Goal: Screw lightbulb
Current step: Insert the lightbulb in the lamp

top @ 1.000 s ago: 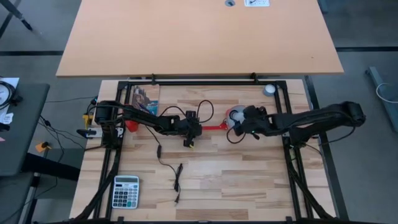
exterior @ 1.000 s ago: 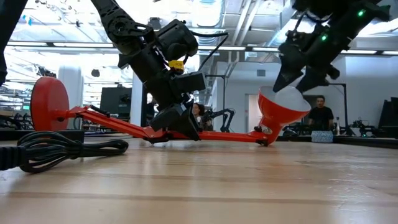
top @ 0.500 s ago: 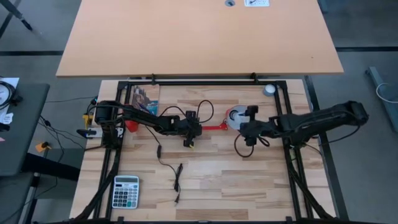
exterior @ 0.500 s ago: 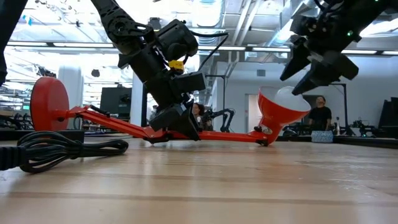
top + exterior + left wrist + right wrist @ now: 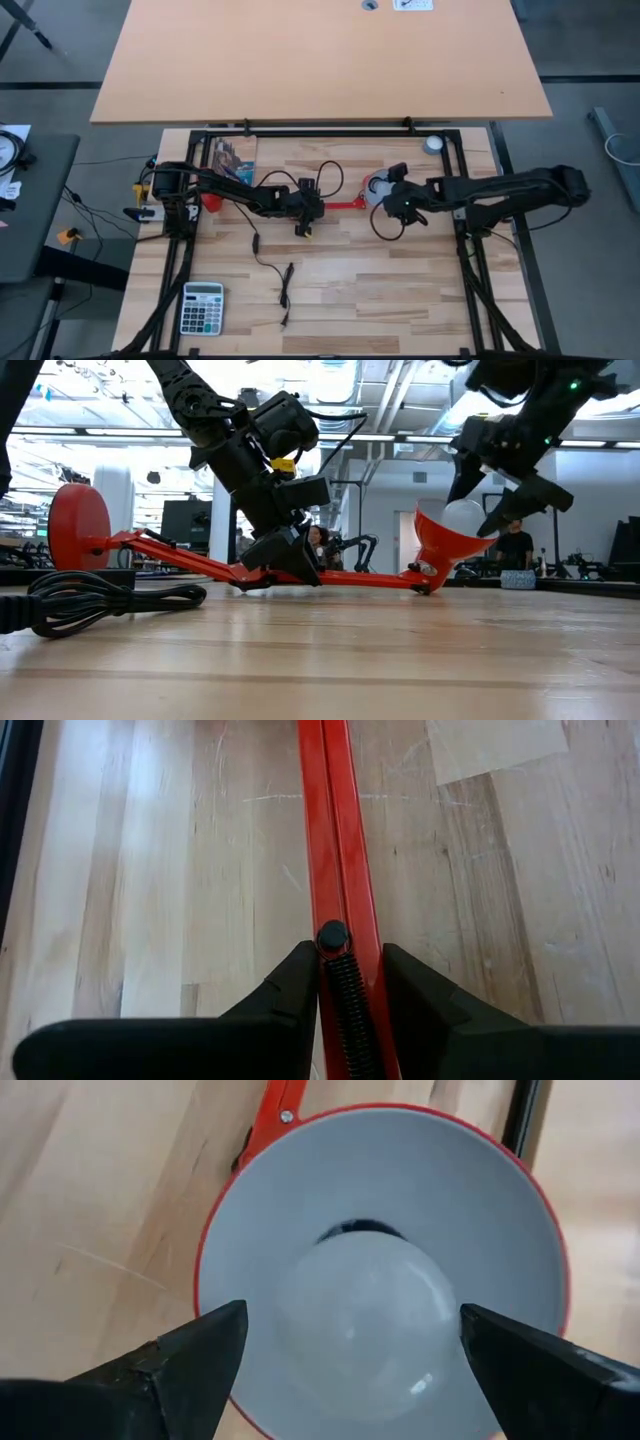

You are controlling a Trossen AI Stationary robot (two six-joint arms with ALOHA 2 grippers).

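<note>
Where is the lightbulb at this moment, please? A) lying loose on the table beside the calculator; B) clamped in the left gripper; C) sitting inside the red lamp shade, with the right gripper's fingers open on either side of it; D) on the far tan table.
C: the right wrist view shows the lightbulb inside the red lamp shade, the right gripper open around it without touching.

lightbulb (image 5: 365, 1315) | white, pear-shaped, glossy | seated inside red lamp shade (image 5: 500, 1190) | base hidden
</note>
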